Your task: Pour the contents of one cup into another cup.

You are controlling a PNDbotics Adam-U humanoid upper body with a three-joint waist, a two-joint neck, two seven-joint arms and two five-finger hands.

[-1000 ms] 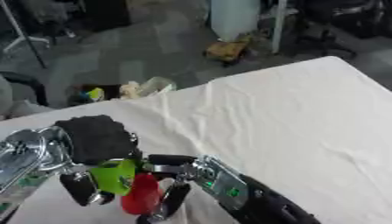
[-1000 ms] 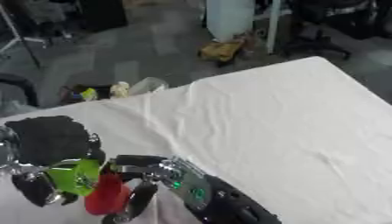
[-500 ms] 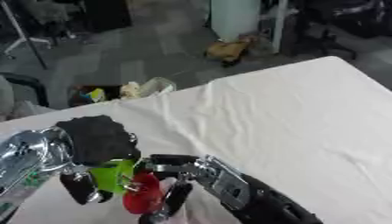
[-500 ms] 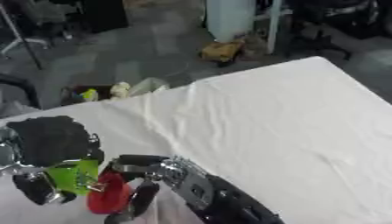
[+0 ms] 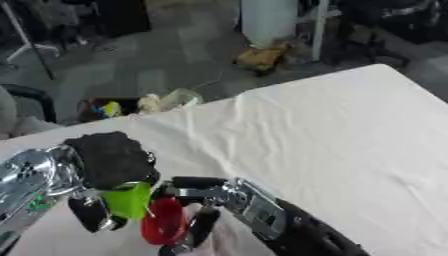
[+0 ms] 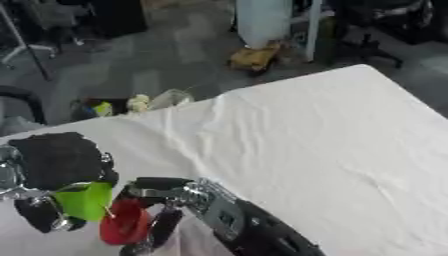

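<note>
Over the last second little has been altered: the green cup (image 5: 128,200) and the red cup (image 5: 164,221) are kept side by side at the near left of the table (image 5: 350,130), and the red cup appears to have been tipped slightly further, its upper edge leaning towards the green one. The small shift of the whole view is put down to head motion. From this it is judged that the pour is either at its start or in progress; a small, thin metal piece can be made out passing from the green cup to the red cup.

The left robot hand (image 5: 105,165) is seen curled over the top and sides of the green cup, with dark fingers hanging below it. The right robot hand (image 5: 203,200) is closed round the red cup, a finger lying across its far side and another below.

Materials: both cups look like smooth, opaque plastic, tapered in shape. The left robot hand is covered by a black, matt, padded-looking back; silver metal is shown at the wrist. The table is covered by a white cloth, creased in long folds running from far to near.
</note>
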